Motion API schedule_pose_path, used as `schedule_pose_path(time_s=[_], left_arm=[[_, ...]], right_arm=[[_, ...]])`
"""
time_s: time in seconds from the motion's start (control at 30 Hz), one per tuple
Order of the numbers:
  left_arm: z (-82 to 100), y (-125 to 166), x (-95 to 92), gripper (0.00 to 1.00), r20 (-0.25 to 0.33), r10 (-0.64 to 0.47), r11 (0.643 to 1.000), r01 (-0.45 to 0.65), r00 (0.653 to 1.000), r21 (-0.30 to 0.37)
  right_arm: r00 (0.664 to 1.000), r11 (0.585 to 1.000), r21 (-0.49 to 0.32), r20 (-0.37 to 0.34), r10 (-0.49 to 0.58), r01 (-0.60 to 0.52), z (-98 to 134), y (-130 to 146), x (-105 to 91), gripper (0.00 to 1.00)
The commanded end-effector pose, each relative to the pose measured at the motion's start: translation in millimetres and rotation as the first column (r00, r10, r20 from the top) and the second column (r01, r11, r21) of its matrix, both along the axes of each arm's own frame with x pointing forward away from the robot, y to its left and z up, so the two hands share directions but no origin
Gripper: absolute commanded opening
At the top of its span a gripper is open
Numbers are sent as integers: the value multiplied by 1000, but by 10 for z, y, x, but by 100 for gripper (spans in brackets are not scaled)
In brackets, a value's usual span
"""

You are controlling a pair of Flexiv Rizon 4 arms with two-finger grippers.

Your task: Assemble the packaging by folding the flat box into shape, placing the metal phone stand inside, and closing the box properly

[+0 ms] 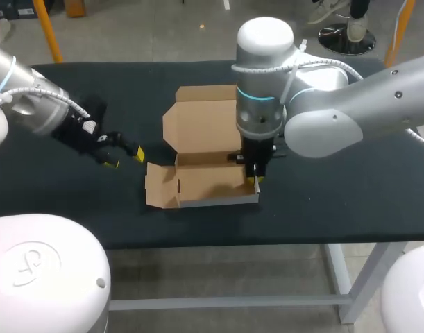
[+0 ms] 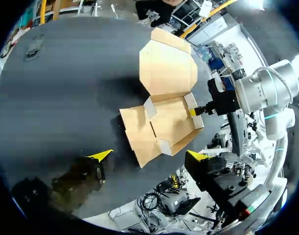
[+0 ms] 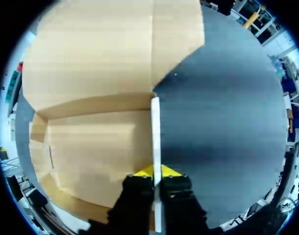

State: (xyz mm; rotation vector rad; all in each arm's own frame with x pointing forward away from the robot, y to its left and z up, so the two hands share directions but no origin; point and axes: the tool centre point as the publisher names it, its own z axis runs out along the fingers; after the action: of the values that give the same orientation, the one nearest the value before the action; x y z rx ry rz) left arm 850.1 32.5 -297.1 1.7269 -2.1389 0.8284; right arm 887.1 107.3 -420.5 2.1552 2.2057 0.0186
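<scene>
Pinching box (image 3: 85, 142) wall, right gripper (image 3: 157, 172), seemingly tight

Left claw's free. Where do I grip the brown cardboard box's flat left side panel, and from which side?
Probably the left side panel's outer edge, coming in low from the brown cardboard box's left, beside the open left claw. It lies flat, hinged at the box, so only that edge lifts.
</scene>
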Motion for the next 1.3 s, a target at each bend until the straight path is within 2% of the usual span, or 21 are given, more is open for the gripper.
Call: schedule_pose_path(time_s=[0.03, 0.23, 0.3, 0.37, 0.43, 0.6, 0.83, 0.93, 1.07, 1.13, 1.27, 1.3], left_arm=[[-284, -12, 63, 100, -183, 304, 938, -327, 935, -113], [-444, -13, 120, 100, -151, 220, 950, -247, 964, -194], [-484, -32, 136, 96, -129, 192, 953, -216, 973, -212], [-524, -60, 151, 96, -117, 172, 957, -194, 978, -218], [-563, -81, 160, 87, -99, 139, 961, -158, 985, -227], [-663, -124, 201, 88, -68, 95, 969, -108, 993, -221], [-787, -226, 290, 76, -85, 46, 975, -64, 995, -215], [-826, -270, 320, 60, -95, 24, 974, -44, 995, -221], [-889, -340, 349, 61, -108, 5, 975, -29, 994, -220], [-922, -372, 361, 51, -115, -3, 975, -23, 993, -222], [-958, -420, 366, 49, -123, -14, 974, -14, 992, -227], [-962, -431, 366, 44, -125, -15, 974, -14, 992, -227]], right_arm=[[1000, 1000, -2, -5, 1, -1, 4, 1, 12, 0], [1000, 1000, -2, -5, 1, -1, 4, 1, 12, 0], [1000, 1000, -2, -5, 1, -1, 4, 1, 12, 0], [1000, 1000, -2, -5, 1, -1, 4, 1, 12, 0], [1000, 1000, -2, -5, 1, -1, 4, 1, 12, 0], [1000, 1000, -2, -5, 1, -1, 4, 1, 12, 0], [1000, 1000, -2, -5, 1, -1, 4, 1, 12, 0], [1000, 1000, -2, -5, 1, -1, 4, 1, 12, 0], [1000, 1000, -2, -5, 1, -1, 4, 1, 12, 0], [1000, 1000, -2, -5, 1, -1, 4, 1, 12, 0], [1000, 1000, -2, -5, 1, -1, 4, 1, 12, 0], [1000, 1000, -2, -5, 1, -1, 4, 1, 12, 0]])
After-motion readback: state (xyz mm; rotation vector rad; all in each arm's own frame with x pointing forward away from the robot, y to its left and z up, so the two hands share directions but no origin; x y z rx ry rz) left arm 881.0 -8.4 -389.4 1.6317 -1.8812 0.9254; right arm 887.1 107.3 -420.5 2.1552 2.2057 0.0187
